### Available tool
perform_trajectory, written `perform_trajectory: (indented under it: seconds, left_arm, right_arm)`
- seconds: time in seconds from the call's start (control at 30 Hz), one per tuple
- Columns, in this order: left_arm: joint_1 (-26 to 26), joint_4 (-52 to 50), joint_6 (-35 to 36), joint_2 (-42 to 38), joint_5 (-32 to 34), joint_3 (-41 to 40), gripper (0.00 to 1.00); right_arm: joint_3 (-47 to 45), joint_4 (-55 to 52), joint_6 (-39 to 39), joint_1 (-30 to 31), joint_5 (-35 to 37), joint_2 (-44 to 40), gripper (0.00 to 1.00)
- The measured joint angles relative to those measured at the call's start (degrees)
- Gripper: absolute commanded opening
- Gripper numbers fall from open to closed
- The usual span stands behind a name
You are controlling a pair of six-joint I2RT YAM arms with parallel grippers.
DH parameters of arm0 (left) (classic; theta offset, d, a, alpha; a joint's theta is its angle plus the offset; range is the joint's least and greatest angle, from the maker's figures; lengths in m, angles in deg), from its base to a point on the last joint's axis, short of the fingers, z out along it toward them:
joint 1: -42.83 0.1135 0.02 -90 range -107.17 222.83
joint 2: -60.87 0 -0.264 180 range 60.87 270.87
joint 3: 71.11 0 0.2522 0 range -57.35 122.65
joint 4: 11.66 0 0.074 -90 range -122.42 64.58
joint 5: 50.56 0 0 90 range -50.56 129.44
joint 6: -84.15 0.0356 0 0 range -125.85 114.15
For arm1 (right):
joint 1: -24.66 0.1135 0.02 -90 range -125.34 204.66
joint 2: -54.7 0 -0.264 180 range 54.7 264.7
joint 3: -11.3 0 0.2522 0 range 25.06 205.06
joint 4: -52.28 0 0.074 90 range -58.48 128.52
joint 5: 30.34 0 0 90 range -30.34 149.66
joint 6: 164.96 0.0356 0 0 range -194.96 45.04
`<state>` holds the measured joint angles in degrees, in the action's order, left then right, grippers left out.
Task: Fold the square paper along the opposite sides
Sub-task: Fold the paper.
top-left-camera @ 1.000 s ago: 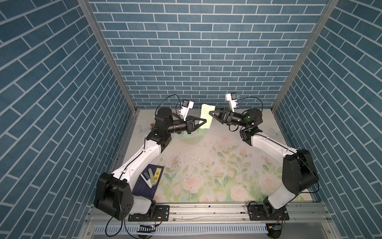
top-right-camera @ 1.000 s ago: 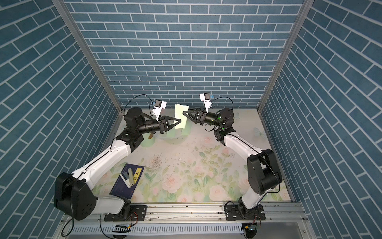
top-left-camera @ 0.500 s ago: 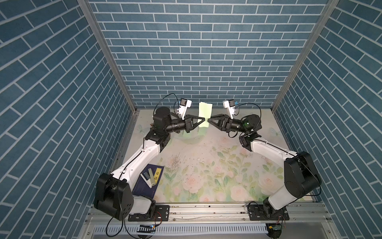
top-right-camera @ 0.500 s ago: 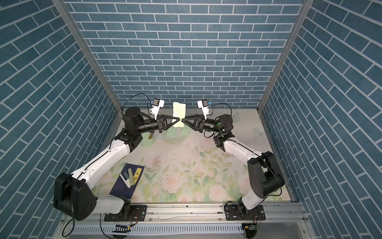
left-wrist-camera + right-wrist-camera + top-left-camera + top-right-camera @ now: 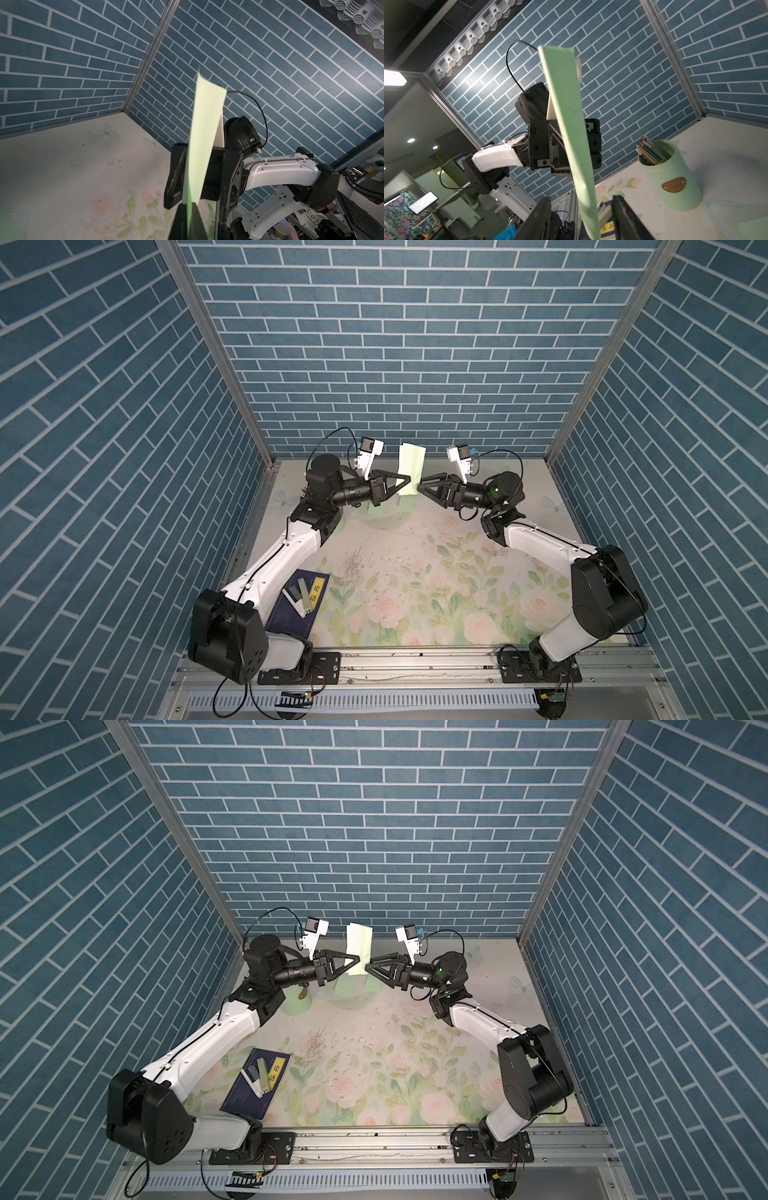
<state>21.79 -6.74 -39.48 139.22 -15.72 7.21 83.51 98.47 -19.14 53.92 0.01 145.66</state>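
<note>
The square paper (image 5: 411, 466) (image 5: 360, 946) is pale green and stands upright in the air at the back of the table as a narrow folded strip. My left gripper (image 5: 408, 480) (image 5: 188, 206) is shut on its lower edge, fingertips pressed together around the sheet. My right gripper (image 5: 420, 485) (image 5: 581, 218) faces it tip to tip from the opposite side. Its jaws stand open on either side of the paper (image 5: 571, 128) without touching it. In the left wrist view the paper (image 5: 205, 128) rises in front of the right gripper's body.
A pale green cup (image 5: 297, 1004) (image 5: 672, 176) holding coloured pencils stands under the left arm. More green sheets (image 5: 351, 986) lie on the floral table below the grippers. A dark blue book (image 5: 297, 601) with small items on it lies at the front left.
The right gripper dropped from the paper's upper part to its lower edge, opposite the left gripper's tips. Its jaws narrowed on the paper, then spread again. The left gripper kept its hold.
</note>
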Motion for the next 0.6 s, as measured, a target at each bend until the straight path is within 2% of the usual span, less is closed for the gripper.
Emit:
perform_trajectory:
  seconds: [0.23, 0.33, 0.43, 0.6]
  left_arm:
    - [0.07, -0.85, 0.09, -0.90, 0.07, 0.00, 0.00]
    - [0.07, -0.90, 0.07, -0.92, 0.07, 0.00, 0.00]
    - [0.07, -0.85, 0.02, -0.94, 0.04, 0.00, 0.00]
    - [0.07, -0.87, 0.02, -1.18, 0.04, -0.09, 0.00]
  right_arm:
    - [-0.33, -1.46, -1.22, 0.57, 0.50, -0.85, 0.71]
    - [-0.33, -2.05, -2.32, 1.46, 1.18, -0.85, 0.71]
    - [-0.31, -2.54, -3.37, 1.88, 2.36, -0.85, 0.68]
    - [0.33, -2.82, -4.46, 1.99, 4.00, -0.85, 0.54]
